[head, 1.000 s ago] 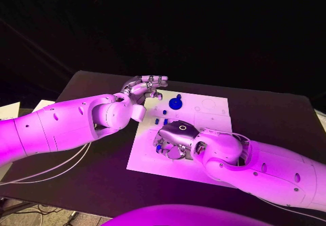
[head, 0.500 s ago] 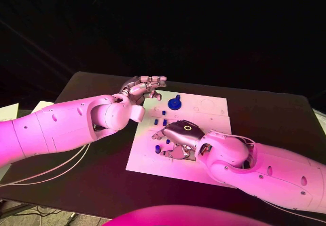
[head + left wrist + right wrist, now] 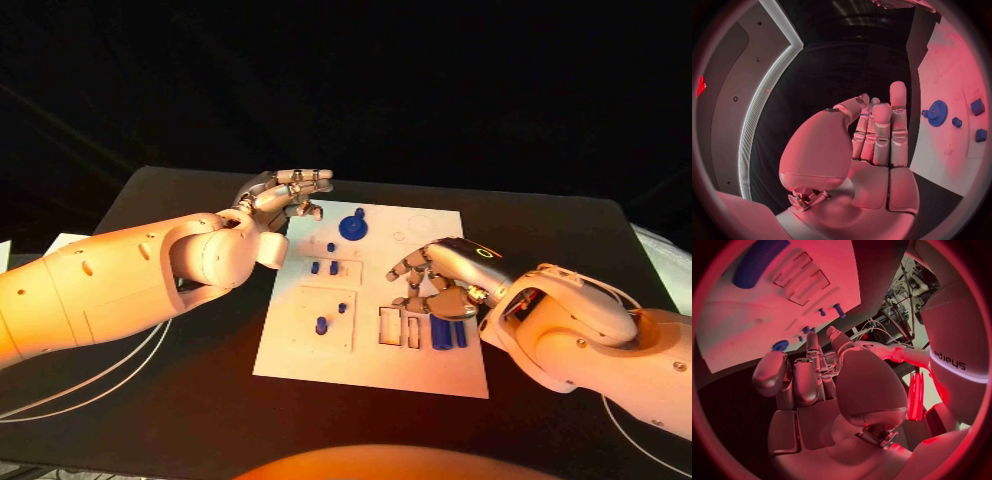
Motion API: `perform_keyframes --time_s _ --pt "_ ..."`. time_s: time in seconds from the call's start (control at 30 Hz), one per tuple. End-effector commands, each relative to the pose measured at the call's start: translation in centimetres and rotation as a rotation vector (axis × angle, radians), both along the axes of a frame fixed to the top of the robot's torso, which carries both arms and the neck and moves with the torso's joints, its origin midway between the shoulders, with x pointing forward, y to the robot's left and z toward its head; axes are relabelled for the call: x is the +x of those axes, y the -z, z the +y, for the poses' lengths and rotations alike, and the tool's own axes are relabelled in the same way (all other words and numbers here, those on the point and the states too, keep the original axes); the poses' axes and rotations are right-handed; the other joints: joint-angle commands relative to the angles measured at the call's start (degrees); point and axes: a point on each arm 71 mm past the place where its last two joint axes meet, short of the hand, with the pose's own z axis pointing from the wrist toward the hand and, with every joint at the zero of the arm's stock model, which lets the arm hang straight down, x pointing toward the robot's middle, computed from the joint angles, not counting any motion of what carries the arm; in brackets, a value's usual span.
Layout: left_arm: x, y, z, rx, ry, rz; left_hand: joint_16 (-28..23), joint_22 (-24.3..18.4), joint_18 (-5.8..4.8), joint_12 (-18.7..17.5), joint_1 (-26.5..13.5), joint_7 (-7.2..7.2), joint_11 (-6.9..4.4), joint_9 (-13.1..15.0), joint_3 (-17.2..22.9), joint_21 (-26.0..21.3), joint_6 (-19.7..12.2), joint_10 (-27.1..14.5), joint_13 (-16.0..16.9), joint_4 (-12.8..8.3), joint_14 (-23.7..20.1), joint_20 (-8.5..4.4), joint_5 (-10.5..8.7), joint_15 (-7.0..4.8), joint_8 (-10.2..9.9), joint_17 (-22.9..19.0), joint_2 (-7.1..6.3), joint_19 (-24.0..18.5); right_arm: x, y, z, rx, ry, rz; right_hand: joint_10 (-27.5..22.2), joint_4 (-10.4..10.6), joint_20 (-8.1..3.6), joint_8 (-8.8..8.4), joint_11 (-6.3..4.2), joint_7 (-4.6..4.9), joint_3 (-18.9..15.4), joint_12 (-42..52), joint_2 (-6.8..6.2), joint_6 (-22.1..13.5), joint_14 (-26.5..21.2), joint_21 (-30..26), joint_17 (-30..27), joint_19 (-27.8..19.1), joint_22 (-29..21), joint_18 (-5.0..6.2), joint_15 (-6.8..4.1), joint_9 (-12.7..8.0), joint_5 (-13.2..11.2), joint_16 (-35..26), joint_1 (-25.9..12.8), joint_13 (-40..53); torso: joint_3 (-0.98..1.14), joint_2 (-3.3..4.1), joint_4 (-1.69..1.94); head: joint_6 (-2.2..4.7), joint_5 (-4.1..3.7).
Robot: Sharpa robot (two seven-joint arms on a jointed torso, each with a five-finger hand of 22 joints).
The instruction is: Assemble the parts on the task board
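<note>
Both hands hang empty over the white task board [image 3: 433, 370].
The right hand [image 3: 440, 275] hovers above the board's right side with fingers apart and loosely bent, holding nothing; just under it two long blue bars [image 3: 449, 332] lie side by side next to the rectangular slots. The left hand [image 3: 284, 190], fingers nearly straight and close together, sits at the board's far left corner, beside one blue gear [image 3: 352, 226]. I count about five small blue pegs [image 3: 320, 324] on the board's left half.

The task board [image 3: 433, 360] lies mid-table; the left hand [image 3: 284, 190] hovers at its far-left corner, the right hand [image 3: 437, 280] above its right half, both empty.
</note>
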Motion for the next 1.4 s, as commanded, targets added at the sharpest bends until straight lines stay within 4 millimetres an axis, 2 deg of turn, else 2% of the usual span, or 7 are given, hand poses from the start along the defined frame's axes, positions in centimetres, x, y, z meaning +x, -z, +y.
perform_keyframes --time_s 0.03,0.13,0.33,0.43,0.83,1.23,1.4 --pt "-0.1 -0.2 0.0 -0.008 0.010 -0.018 -0.1 -0.1 0.68 0.3 0.5 -0.05 0.04 -0.1 0.0 -0.3 -0.5 -0.4 0.0 -0.4 -0.3 0.03 0.08 -0.06 0.2 0.0 0.19 -0.4 0.3 0.8 -2.8 0.081 0.163 0.188 1.0 1.0 -0.70 1.37 -1.16 -0.84 -1.5 6.1 -0.16 1.5 2.7 1.4 1.3 0.9 2.0 -0.88 -0.90 0.4 0.4 1.1 -0.7 4.9 0.12 -0.14 -1.18 0.50 -1.55" --pt "-0.1 -0.2 0.1 -0.007 0.008 -0.018 -0.1 -0.1 0.68 0.3 0.5 -0.05 0.04 -0.1 0.0 -0.3 -0.5 -0.4 0.0 -0.4 -0.3 0.03 0.08 -0.06 0.2 0.0 0.19 -0.4 0.1 1.1 -4.8 0.050 0.225 0.210 -1.5 2.6 -1.03 2.78 -1.32 -1.04 -3.7 23.1 0.61 1.1 2.8 2.7 3.2 1.0 3.9 -1.18 -1.01 0.4 2.2 2.6 -0.1 24.3 0.30 -0.20 -1.65 0.60 -2.20" --pt "0.0 -0.1 0.0 -0.007 0.010 -0.017 -0.1 -0.1 0.68 0.3 0.5 -0.05 0.04 -0.1 0.0 -0.3 -0.5 -0.4 0.0 -0.4 -0.3 0.03 0.08 -0.06 0.2 0.0 0.19 -0.4 -0.5 1.6 -6.6 -0.058 0.314 0.203 -0.5 5.8 -1.10 3.79 -1.38 -1.27 -7.1 31.1 0.03 1.0 3.3 4.5 7.0 1.7 6.9 -1.60 -1.06 0.5 7.2 5.1 -2.5 35.0 0.58 -0.38 -2.30 0.71 -2.91" --pt "0.0 -0.1 -0.1 -0.009 0.012 -0.017 -0.1 -0.1 0.68 0.3 0.5 -0.05 0.04 -0.1 0.0 -0.3 -0.5 -0.4 0.0 -0.4 -0.3 0.03 0.08 -0.06 0.2 0.0 0.19 -0.4 -0.7 2.0 -7.0 -0.100 0.358 0.210 -0.5 7.8 -1.12 4.13 -1.42 -1.36 -9.1 32.1 -0.31 1.0 3.2 4.7 7.4 1.7 7.2 -1.65 -1.07 0.6 9.5 5.4 -4.0 36.8 0.58 -0.42 -2.37 0.73 -2.97" --pt "0.0 0.0 0.0 -0.007 0.013 -0.012 -0.2 -0.1 0.69 0.4 0.6 -0.06 0.03 -0.1 0.0 -0.3 -0.5 -0.4 -0.1 -0.5 -0.4 0.02 0.10 -0.07 0.3 -0.2 0.25 -0.4 -1.2 3.2 -6.3 -0.164 0.395 0.236 -0.5 10.3 -1.18 5.03 -1.45 -1.45 -11.6 33.5 0.12 0.9 3.3 4.8 8.4 1.6 7.4 -1.65 -1.09 0.9 9.8 6.0 -3.7 39.7 0.42 -0.36 -2.23 0.55 -3.21" --pt "0.0 0.0 0.1 -0.007 0.016 -0.006 -0.2 -0.1 0.69 0.4 0.6 -0.06 0.03 -0.1 0.0 -0.3 -0.5 -0.4 -0.1 -0.5 -0.4 0.02 0.10 -0.07 0.3 -0.2 0.25 -0.4 -1.2 4.1 -4.9 -0.197 0.367 0.262 0.1 11.3 -1.24 5.68 -1.60 -1.63 -12.3 34.5 0.80 1.4 3.3 5.0 8.6 1.7 7.8 -1.71 -1.20 1.1 10.1 6.1 -3.2 41.6 0.52 -0.31 -2.30 0.33 -3.51" --pt "0.0 0.1 0.1 -0.005 0.018 -0.002 -0.1 -0.1 0.69 0.5 0.6 -0.07 0.03 -0.1 0.0 -0.3 -0.5 -0.4 -0.1 -0.5 -0.4 0.02 0.10 -0.08 0.3 -0.2 0.25 -0.4 -1.3 4.7 -4.2 -0.219 0.344 0.282 0.0 13.4 -1.25 6.03 -1.60 -1.67 -13.8 34.5 1.38 1.2 3.2 5.0 8.6 1.6 7.9 -1.72 -1.20 1.2 10.0 6.2 -3.9 42.2 0.45 -0.32 -2.18 0.16 -3.53"
